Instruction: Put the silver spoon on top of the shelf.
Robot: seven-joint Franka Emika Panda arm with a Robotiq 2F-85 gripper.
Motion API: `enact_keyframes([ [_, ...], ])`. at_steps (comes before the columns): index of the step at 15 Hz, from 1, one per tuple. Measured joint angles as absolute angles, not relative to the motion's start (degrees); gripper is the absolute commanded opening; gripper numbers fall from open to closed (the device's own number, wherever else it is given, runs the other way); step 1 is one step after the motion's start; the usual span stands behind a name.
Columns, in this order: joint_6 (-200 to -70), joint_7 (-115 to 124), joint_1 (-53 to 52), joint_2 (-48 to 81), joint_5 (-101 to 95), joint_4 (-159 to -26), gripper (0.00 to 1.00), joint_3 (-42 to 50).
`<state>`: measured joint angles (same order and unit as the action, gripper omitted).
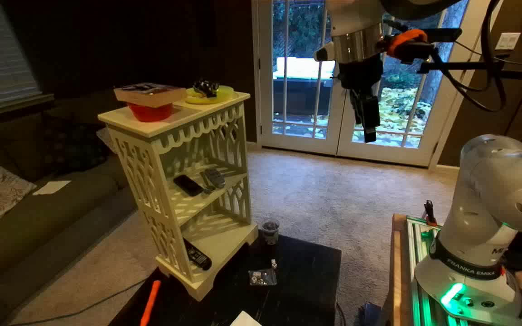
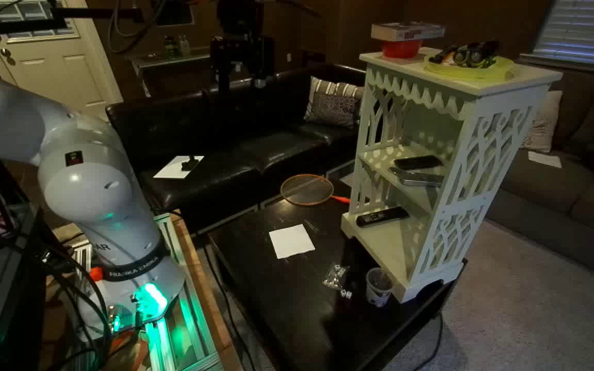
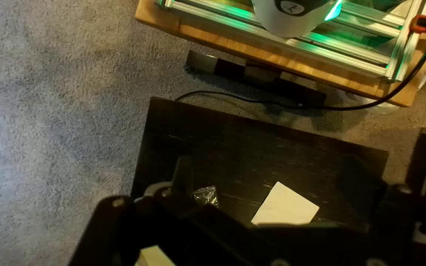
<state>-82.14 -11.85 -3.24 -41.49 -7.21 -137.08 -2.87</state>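
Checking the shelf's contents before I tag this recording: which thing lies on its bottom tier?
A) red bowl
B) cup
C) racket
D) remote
D: in both exterior views, a black remote lies on the bottom tier of the shelf.

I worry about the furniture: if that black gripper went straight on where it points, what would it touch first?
The gripper points down, seemingly tilted toward the robot's base, so probably the robot-facing edge of the low black table or the carpet just past it; depth is too unclear to say which.
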Motion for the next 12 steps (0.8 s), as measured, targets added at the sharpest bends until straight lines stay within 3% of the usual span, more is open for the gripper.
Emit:
enact_keyframes([
  [12,-92.1,-8.1,-8.7,-39.6,-5.2,-138.8,1.0,-6.7],
])
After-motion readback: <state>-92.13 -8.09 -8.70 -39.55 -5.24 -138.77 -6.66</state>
